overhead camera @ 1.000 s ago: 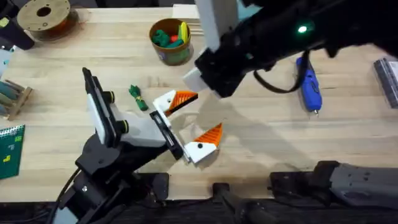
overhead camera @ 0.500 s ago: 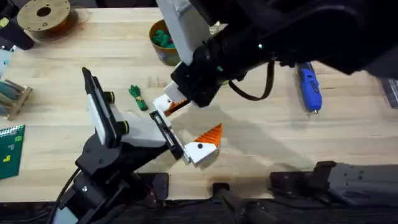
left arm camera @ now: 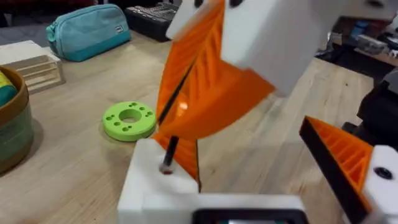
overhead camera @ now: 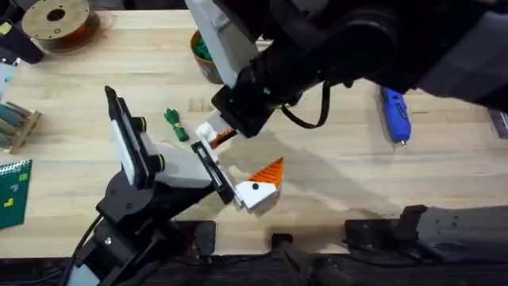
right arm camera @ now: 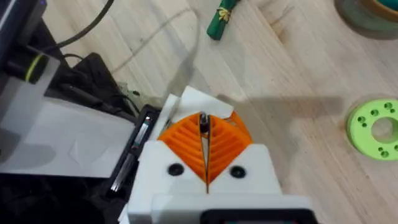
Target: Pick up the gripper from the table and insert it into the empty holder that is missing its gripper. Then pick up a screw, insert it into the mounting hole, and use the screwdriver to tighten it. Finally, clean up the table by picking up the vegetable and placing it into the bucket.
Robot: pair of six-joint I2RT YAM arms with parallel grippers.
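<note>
My right gripper (overhead camera: 226,125) reaches across the table, shut on a thin dark screw (right arm camera: 203,124) between its orange ribbed pads. The screw's tip (left arm camera: 168,155) rests on the white holder (left arm camera: 155,186), one finger of my left gripper (overhead camera: 242,155), which is open. An orange gripper piece (overhead camera: 225,136) sits in that holder, mostly hidden under the right hand. The twin white block (overhead camera: 254,192) carries an orange fin (overhead camera: 270,169). The green vegetable (overhead camera: 176,125) lies left of the holder. The bucket (overhead camera: 203,59) stands behind, half covered by the right arm. The blue screwdriver (overhead camera: 394,111) lies far right.
A bright green ring disc (right arm camera: 376,127) lies beyond the holder. A filament spool (overhead camera: 55,17) sits at the back left, with a wooden rack (overhead camera: 16,123) and a green notebook (overhead camera: 12,191) on the left edge. A teal pouch (left arm camera: 87,31) lies farther off.
The right arm has swung left and down from beside the bucket to just over the holder, now covering much of the bucket and the holder's orange piece. The left arm has held still.
</note>
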